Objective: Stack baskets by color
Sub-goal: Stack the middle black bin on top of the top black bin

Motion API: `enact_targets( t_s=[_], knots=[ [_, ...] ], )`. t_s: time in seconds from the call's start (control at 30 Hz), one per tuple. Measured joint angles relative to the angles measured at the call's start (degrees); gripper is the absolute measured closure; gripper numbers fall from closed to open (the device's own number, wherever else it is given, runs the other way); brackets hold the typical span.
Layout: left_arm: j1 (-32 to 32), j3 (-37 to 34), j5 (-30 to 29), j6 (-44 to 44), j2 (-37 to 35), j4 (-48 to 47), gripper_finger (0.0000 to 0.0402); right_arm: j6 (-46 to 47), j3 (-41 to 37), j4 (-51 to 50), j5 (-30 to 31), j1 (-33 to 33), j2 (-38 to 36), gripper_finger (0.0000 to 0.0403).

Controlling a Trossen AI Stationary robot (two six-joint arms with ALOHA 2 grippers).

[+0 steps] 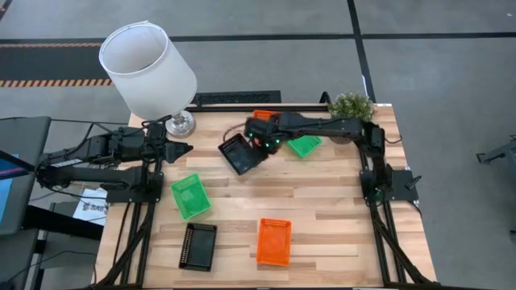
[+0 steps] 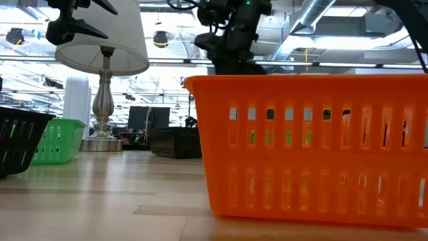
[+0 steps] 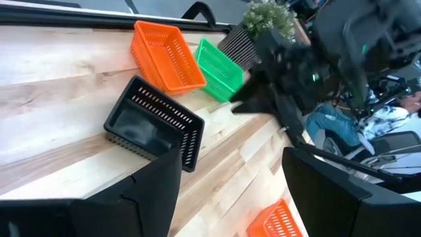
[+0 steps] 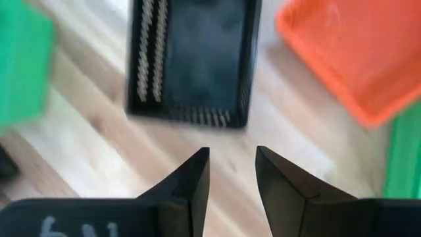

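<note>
A black basket (image 1: 242, 153) rests flat on its base on the wood. My right gripper (image 4: 231, 155) hovers open above the table just off its short end (image 4: 187, 117), pointing steeply down with nothing between its fingers. An orange basket (image 3: 164, 56) and a green basket (image 3: 220, 69) sit side by side behind it. Nearer the front lie a green basket (image 1: 191, 196), a black basket (image 1: 198, 246) and an orange basket (image 1: 274, 240). My left gripper (image 1: 187, 149) waits open at the left.
A lamp with a white shade (image 1: 149, 68) stands at the far left corner, and a small potted plant (image 1: 351, 105) at the far right. My right arm (image 1: 322, 127) reaches over the far baskets. Bare wood (image 1: 322, 209) lies at the middle right.
</note>
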Motion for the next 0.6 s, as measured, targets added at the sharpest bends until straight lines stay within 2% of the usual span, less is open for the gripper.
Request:
enact_targets(
  t_s=[0.1, 0.3, 0.6],
  knots=[
    [0.0, 0.0, 0.0, 0.0, 0.0, -0.1, 0.0150, 0.0, -0.3, -2.9, 0.1, 2.2, 0.3, 0.0267],
    [0.0, 0.0, 0.0, 0.0, 0.0, -0.2, 0.0150, 2.8, -3.9, -0.3, 0.1, 5.3, 1.5, 0.0276],
    [0.0, 0.0, 0.0, 0.1, 0.0, -0.3, 0.0150, 4.6, -8.2, 3.3, 0.2, 5.5, 1.5, 0.0280]
  ],
)
